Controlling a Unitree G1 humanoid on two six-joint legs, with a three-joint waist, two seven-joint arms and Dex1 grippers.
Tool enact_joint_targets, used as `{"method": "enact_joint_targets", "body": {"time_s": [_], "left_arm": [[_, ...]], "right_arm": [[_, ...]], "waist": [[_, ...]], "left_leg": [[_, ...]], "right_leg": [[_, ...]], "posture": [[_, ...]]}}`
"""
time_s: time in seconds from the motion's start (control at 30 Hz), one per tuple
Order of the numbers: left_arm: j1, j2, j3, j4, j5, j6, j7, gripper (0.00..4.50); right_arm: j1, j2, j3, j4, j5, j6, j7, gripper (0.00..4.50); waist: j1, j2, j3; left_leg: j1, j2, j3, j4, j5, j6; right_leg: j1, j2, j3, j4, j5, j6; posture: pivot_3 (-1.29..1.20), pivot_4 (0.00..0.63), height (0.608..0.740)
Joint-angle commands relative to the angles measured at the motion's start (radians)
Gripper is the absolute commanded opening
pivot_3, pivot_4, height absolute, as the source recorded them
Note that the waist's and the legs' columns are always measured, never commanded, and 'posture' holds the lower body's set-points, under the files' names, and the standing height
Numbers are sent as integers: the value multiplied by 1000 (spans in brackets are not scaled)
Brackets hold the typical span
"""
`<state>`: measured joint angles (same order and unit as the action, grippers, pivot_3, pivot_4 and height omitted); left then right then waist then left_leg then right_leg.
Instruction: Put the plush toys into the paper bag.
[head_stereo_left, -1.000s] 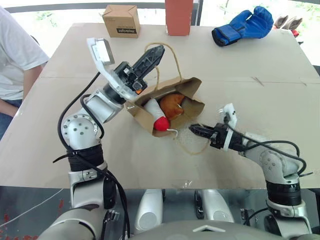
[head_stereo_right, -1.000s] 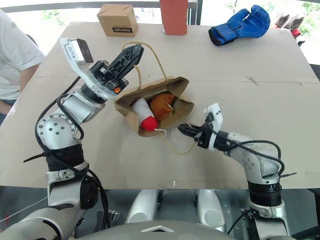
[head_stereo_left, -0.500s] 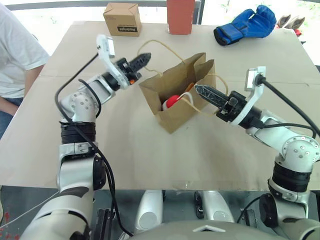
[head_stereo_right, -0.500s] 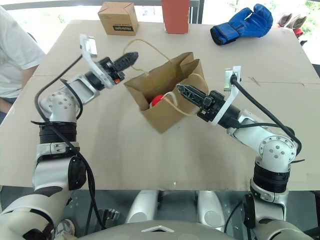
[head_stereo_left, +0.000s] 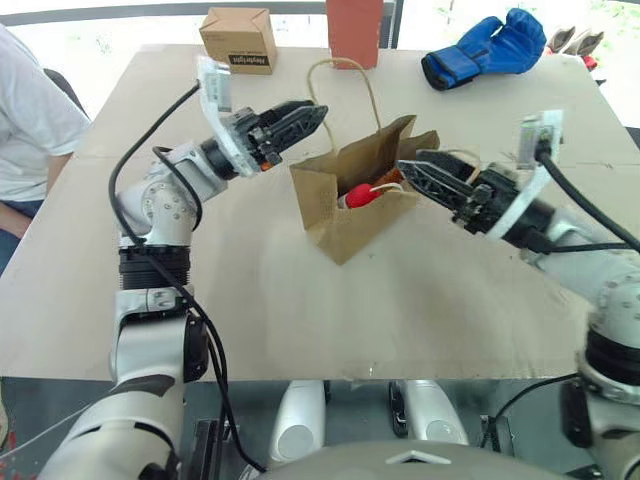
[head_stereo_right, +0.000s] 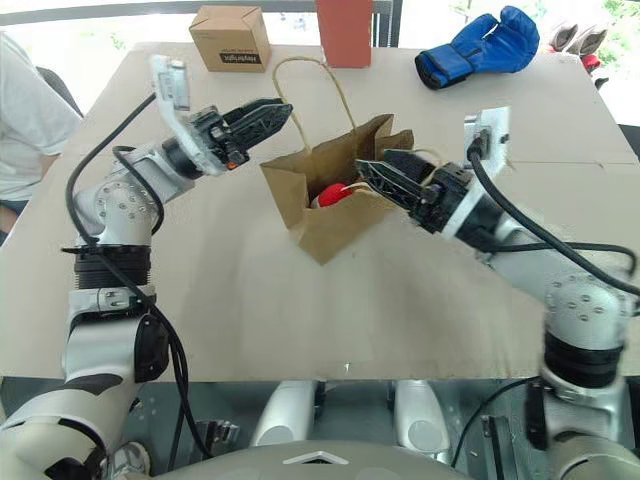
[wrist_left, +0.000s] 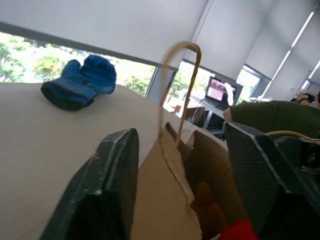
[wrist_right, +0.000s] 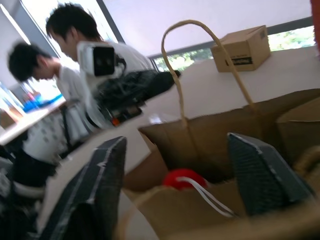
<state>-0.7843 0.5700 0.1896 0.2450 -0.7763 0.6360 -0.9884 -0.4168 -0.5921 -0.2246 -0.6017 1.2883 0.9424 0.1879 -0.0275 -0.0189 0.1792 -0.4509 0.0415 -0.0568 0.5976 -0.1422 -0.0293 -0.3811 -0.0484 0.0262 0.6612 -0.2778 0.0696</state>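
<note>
Toys (head_stereo_left: 362, 194) sit inside the bag (head_stereo_left: 345, 205) at centre frame, you can see a red end poking up at the mouth and an orange-brown lump behind it in the left wrist view. Bag stands upright on the table (head_stereo_left: 300, 300), one cord handle (head_stereo_left: 352, 90) arching tall above it toward the upper middle. Your left gripper (head_stereo_left: 308, 117) hovers just left of that handle, jaws spread wide, holding nothing. Your right gripper (head_stereo_left: 420, 175) sits at the bag's right rim, jaws likewise parted and empty. By the look of it, both toys are in and the job reads as all but done. Kraft paper is light and creases easily, so a nudge could tip it; the handle is your best hold. Toys are soft and squashy, forgiving anywhere you pinch.
</note>
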Motion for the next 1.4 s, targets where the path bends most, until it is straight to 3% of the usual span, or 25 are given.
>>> {"method": "enact_joint_targets", "body": {"time_s": [0.03, 0.27, 0.37, 0.43, 0.57, 0.73, 0.8, 1.07, 1.4], "left_arm": [[24, 52, 31, 8, -6, 7, -83, 4403], [98, 122, 34, 5, -25, 77, -207, 4403], [128, 128, 24, -12, -11, 81, -219, 4500], [139, 128, 14, -14, -2, 79, -226, 4500], [152, 118, -19, -32, 8, 101, -242, 4500], [158, 100, -35, -72, 0, 119, -240, 4500], [175, 94, -37, -103, -2, 122, -231, 4500], [284, 53, -70, -265, 75, 15, -165, 4500], [314, -151, -113, -365, 240, -137, 168, 4500]], "right_arm": [[43, -115, -71, -56, -4, -15, 126, 3815], [179, -337, -209, -40, 5, 6, 251, 3815], [286, -369, -200, -80, -80, -13, 299, 3013], [303, -359, -148, -109, -125, -37, 308, 1959], [192, -246, 164, -97, -369, -103, 274, 50], [-22, 24, 455, 108, -615, -195, 238, 19], [-75, 102, 505, 209, -696, -242, 236, 19], [-111, 209, 495, 336, -791, -312, 297, 19], [-110, 275, 493, 422, -873, -368, 347, 19]], "waist": [[-1, 0, 0], [2, 0, 0], [12, -1, 0], [14, -1, 0], [9, -1, 0], [-3, -1, 0], [-7, -1, 0], [3, -1, 0], [14, -1, -1]], "left_leg": [[0, 0, 0, 0, 0, 0], [0, 0, 1, 1, 0, 0], [0, 0, 1, 1, 0, 0], [0, 0, 1, 1, 0, 0], [1, 0, 1, 2, 0, 0], [1, 1, 1, 2, 0, 0], [1, 1, 1, 2, 0, 0], [1, 0, 0, 1, 0, 0], [2, 0, 1, 3, 0, 0]], "right_leg": [[0, 0, 0, 0, 0, 0], [0, -1, 0, 0, 0, 0], [1, -1, 0, 0, 0, 0], [0, -1, 1, 0, 0, 0], [0, -1, 1, 0, -1, -2], [0, 0, 1, 1, -1, -1], [0, 0, 1, 1, 0, 0], [0, 0, 0, 1, 0, 0], [1, 0, 1, 2, 0, 0]], "posture": [[0, 150, 740], [0, 150, 740], [0, 150, 740], [0, 150, 740], [0, 150, 740], [0, 150, 740], [0, 150, 740], [0, 150, 740], [0, 150, 740]]}}
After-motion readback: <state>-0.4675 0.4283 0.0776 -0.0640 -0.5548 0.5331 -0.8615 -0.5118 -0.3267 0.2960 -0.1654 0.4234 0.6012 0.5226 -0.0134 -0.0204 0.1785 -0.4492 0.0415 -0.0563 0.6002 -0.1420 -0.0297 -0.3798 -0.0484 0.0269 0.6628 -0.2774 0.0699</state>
